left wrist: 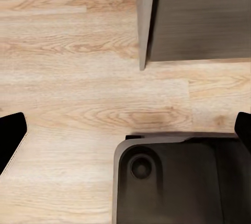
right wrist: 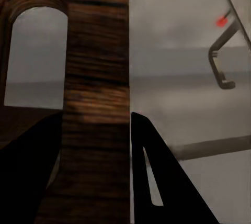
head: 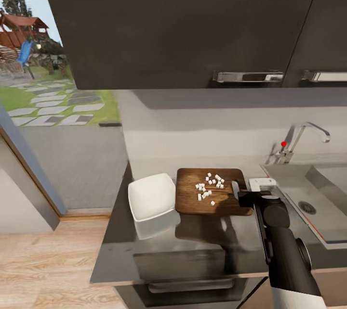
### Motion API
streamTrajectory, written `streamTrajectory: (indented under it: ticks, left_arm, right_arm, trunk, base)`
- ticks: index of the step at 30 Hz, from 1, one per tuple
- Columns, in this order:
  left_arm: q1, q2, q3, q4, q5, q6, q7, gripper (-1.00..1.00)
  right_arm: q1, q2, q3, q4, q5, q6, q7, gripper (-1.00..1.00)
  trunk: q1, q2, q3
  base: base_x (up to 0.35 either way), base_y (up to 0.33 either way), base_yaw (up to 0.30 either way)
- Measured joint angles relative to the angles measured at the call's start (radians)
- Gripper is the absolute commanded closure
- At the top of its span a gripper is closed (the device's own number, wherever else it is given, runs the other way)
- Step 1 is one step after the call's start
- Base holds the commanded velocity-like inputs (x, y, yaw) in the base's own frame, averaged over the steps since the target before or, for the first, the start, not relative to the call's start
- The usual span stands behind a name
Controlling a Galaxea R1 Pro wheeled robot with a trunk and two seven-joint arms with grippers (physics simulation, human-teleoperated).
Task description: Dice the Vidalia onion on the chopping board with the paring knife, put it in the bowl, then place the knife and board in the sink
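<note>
Centre of the head view: chopping board held level above the countertop, scattered with white diced onion. Just left of it, touching or nearly so: the bowl, empty. Right of frame: the sink with tap.

Right gripper at the board's right short edge, by the handle slot. In the right wrist view, fingers astride that edge, one in the handle slot, the other outside the board, apparently closed on the board. Left gripper spread wide, holding nothing, over wooden floor.

Step in hand, as judged: transferring the dice to the bowl. Next move calls for carrying the board, still level, left over the bowl before tilting it, slowly, so the pieces slide into the bowl rather than onto the counter.
</note>
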Motion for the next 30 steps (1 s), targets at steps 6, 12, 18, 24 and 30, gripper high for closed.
streamTrajectory:
  ticks: [6,12,18,24,30]
  left_arm:
    - [0.0,0.0,0.0,0.001,0.0,0.001,0.0,-1.0]
    - [0.0,0.0,0.0,0.001,0.0,0.001,0.0,-1.0]
    - [0.0,0.0,0.0,0.001,0.0,0.001,0.0,-1.0]
    - [0.0,0.0,0.0,0.001,0.0,0.001,0.0,-1.0]
    - [0.0,0.0,0.0,0.001,0.0,0.001,0.0,-1.0]
  right_arm:
    - [0.0,0.0,0.0,-0.001,0.001,0.0,0.0,1.0]
    - [0.0,0.0,0.0,-0.001,0.001,0.0,0.0,1.0]
    - [0.0,0.0,0.001,-0.001,0.001,0.0,0.0,1.0]
    - [0.0,0.0,0.001,-0.001,0.0,0.0,0.0,1.0]
    - [0.0,0.0,0.002,-0.001,-0.003,0.0,0.0,1.0]
  trunk:
    - [0.0,0.0,0.009]
    - [0.0,0.0,0.019]
    - [0.0,0.0,0.028]
    - [0.0,0.0,0.038]
    - [0.0,0.0,0.047]
  base:
    - [0.0,0.272,0.0]
    - [0.0,0.276,0.0]
    - [0.057,0.278,0.0]
    - [0.148,0.267,0.0]
    - [0.063,0.082,0.0]
